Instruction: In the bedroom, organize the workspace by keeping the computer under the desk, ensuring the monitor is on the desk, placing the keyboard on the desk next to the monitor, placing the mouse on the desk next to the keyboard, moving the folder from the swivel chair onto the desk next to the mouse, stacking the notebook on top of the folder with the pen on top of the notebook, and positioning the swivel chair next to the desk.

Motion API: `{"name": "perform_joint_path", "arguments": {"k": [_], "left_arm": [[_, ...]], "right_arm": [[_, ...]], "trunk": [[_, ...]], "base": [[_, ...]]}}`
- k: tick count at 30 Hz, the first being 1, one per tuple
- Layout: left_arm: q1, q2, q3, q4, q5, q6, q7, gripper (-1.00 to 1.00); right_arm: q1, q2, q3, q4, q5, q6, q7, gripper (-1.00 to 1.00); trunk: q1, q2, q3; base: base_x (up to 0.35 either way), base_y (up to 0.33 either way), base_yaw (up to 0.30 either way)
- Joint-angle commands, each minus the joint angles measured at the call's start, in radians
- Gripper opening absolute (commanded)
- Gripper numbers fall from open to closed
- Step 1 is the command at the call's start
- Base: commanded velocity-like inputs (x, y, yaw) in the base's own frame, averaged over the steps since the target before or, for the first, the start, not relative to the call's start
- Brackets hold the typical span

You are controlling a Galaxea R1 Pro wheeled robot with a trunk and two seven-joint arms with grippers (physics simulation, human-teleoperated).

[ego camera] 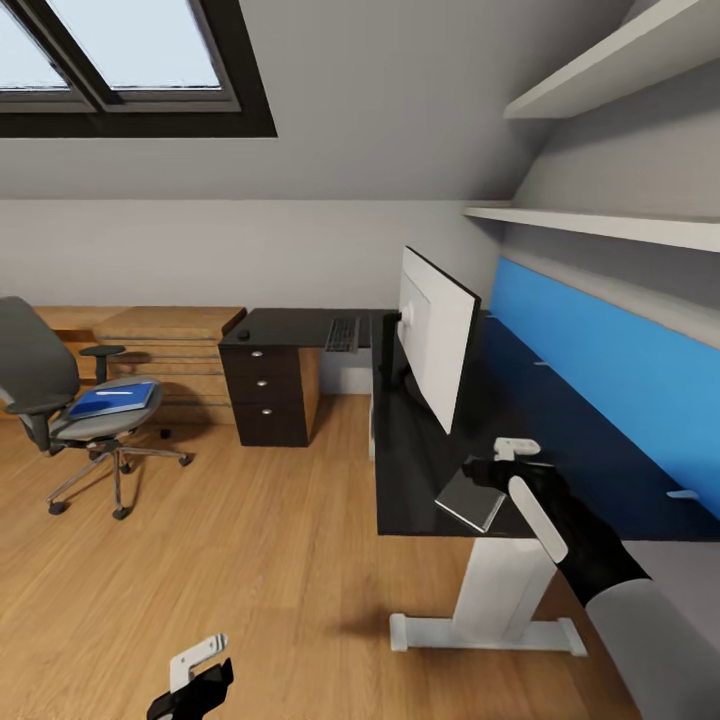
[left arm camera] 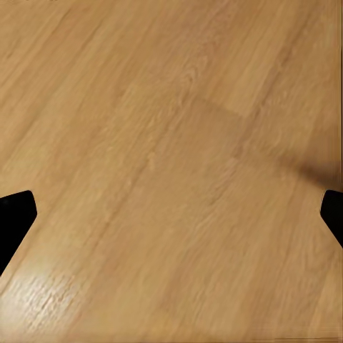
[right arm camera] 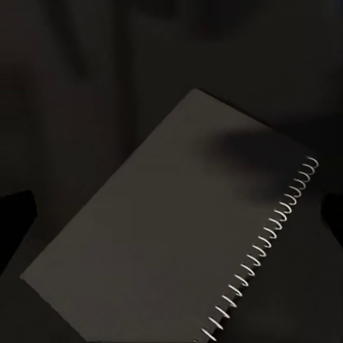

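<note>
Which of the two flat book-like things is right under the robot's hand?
The dark grey notebook on the desk, beneath the right gripper; the blue folder lies on the swivel chair.

My right arm (ego camera: 640, 620) has a pale grey smooth forearm shell, then a matt black wrist section with a white oblong plate along its top. The right gripper (ego camera: 508, 455) is black with a white bracket on top. My left gripper (ego camera: 195, 675) is built the same: black body, white angular bracket. In both wrist views the fingers (left arm camera: 14, 218) show as plain black wedges.
</note>
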Motion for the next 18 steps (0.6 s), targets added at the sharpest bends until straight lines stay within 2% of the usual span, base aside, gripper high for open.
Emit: {"name": "perform_joint_path", "arguments": {"k": [1,5,8,18], "left_arm": [[-0.001,0.001,-0.014,-0.002,0.004,0.003,0.009,1.00],[-0.001,0.001,-0.068,-0.002,0.005,0.003,0.011,1.00],[-0.001,0.001,-0.123,-0.002,0.006,0.002,0.011,1.00],[-0.001,0.002,-0.132,-0.002,0.007,0.001,0.010,1.00]], "right_arm": [[-0.001,-0.004,0.004,0.006,-0.009,-0.009,-0.004,1.00],[0.000,-0.009,0.006,0.039,0.021,-0.048,0.010,1.00],[0.001,-0.009,0.008,0.056,0.092,-0.071,0.016,1.00],[0.001,-0.010,0.007,0.072,0.113,-0.114,0.015,1.00]], "trunk": [[0.000,-0.001,-0.001],[0.000,-0.001,-0.001],[0.000,-0.001,-0.001],[0.000,-0.001,-0.001]], "base": [[0.072,0.000,0.010],[0.182,0.000,0.006],[0.178,0.000,0.001],[0.020,0.000,0.000]]}}
